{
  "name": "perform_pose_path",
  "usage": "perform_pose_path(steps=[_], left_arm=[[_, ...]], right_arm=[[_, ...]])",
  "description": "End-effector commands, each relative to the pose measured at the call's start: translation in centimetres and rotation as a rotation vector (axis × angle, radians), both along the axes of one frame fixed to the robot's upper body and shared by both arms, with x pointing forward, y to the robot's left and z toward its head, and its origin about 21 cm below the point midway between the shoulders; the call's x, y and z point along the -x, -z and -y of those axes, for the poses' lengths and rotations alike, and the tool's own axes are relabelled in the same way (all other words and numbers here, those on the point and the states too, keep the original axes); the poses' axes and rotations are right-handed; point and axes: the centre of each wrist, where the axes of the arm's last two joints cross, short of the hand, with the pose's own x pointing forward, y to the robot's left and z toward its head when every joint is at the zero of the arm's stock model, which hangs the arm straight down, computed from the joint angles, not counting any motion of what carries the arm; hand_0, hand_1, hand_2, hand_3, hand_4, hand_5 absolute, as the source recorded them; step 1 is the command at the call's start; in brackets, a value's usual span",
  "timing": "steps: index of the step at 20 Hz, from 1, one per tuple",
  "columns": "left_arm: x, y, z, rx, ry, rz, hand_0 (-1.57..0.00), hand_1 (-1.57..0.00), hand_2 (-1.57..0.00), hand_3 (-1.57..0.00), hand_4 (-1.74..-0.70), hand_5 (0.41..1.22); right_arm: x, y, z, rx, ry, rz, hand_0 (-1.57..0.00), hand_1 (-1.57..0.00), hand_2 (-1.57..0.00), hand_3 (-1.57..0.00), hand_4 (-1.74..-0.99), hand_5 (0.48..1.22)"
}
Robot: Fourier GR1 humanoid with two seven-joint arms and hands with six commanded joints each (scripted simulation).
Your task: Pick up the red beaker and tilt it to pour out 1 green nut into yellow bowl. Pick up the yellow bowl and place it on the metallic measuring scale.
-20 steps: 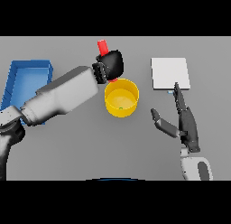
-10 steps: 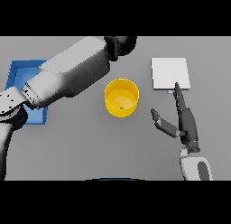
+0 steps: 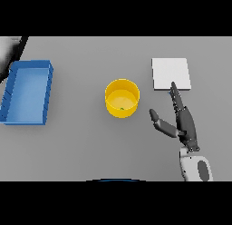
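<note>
The yellow bowl stands upright in the middle of the table, with a small green nut lying inside near its front wall. To its right, at the back, lies the flat metallic scale. My right hand rests open just right of the bowl, fingers straight and pointing toward the scale's front edge, thumb spread toward the bowl without touching it. Only a blurred piece of my left arm shows at the top left corner; its hand and the red beaker are out of view.
A blue tray sits at the left side of the table, left of the bowl.
My left arm has swung away from above the bowl up and out to the top left, taking the red beaker out of sight. The right hand has shifted slightly to the left.
</note>
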Motion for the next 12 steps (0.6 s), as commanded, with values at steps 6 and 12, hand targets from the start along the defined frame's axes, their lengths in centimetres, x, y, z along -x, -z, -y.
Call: perform_pose_path(steps=[6, 12], left_arm=[[-0.9, 4.4, -13.2, 0.677, -0.225, -0.078, -1.57, -1.57, -1.57, -1.55, -1.74, 1.221], [0.0, 13.0, -18.9, 1.0, -0.549, -0.011, -1.57, -1.57, -1.57, -1.57, -1.74, 1.221]], right_arm=[[-0.6, 0.0, 0.2, 0.039, -0.005, -0.01, 0.0, 0.0, 0.0, 0.0, -1.127, 0.606], [-0.3, 0.2, 0.3, 0.047, -0.035, -0.014, 0.0, 0.0, 0.0, 0.0, -1.133, 0.64]])
